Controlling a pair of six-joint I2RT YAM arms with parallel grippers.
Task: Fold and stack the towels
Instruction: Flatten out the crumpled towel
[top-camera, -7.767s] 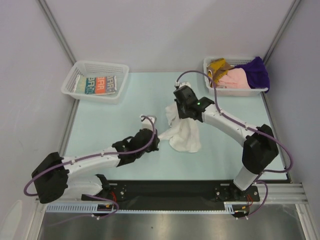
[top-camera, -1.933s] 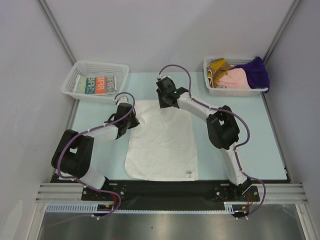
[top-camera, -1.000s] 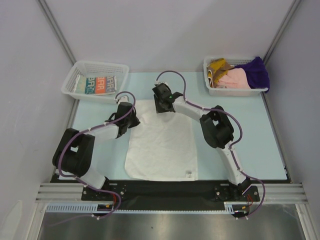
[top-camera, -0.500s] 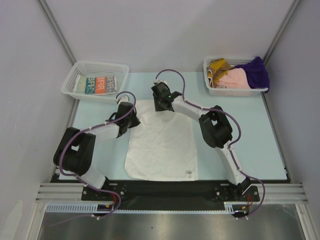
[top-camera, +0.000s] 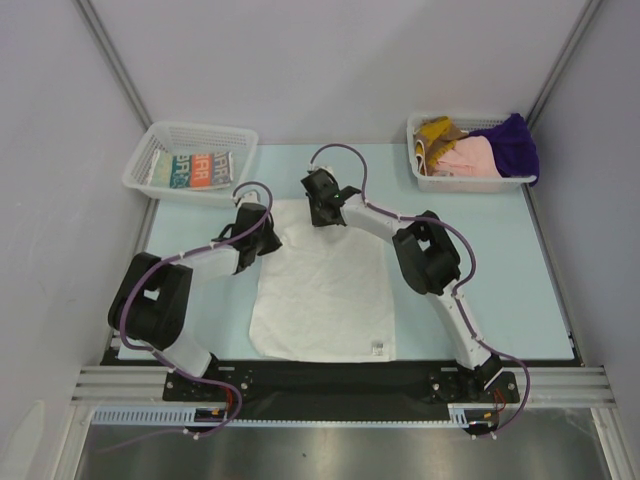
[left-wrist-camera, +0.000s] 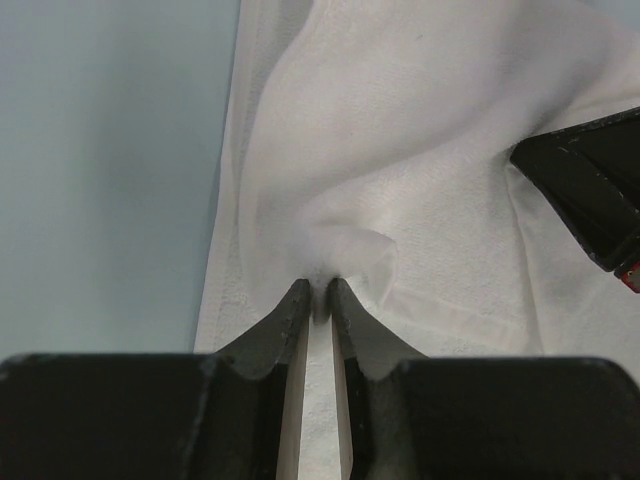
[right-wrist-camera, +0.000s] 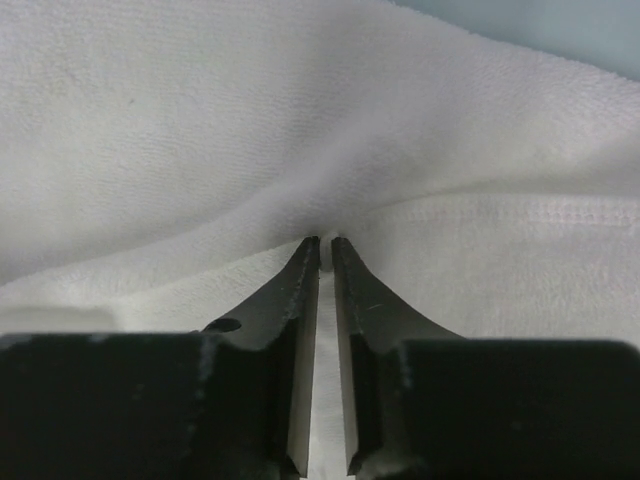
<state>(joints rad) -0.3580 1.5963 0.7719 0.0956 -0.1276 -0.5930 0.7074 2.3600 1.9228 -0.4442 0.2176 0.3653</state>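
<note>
pinching the white towel (top-camera: 322, 290) on a teal table (top-camera: 480, 240) (grey walls (top-camera: 330, 60)): left claw (left-wrist-camera: 318, 290), right claw (right-wrist-camera: 326, 243).

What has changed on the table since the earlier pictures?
The white towel, bunched up at first, now lies spread flat. The right pincer slid left along its far edge and closed on a fold. The left pincer keeps its pinch near the far left corner. The left basket and the right basket stayed put.

A pale teal surface (top-camera: 500, 260) carries two white mesh baskets, well apart: one (top-camera: 141, 176) at the far left corner, the other (top-camera: 470, 185) at the far right. A black strip (top-camera: 330, 378) and an aluminium rail (top-camera: 340, 412) run along the near edge.
</note>
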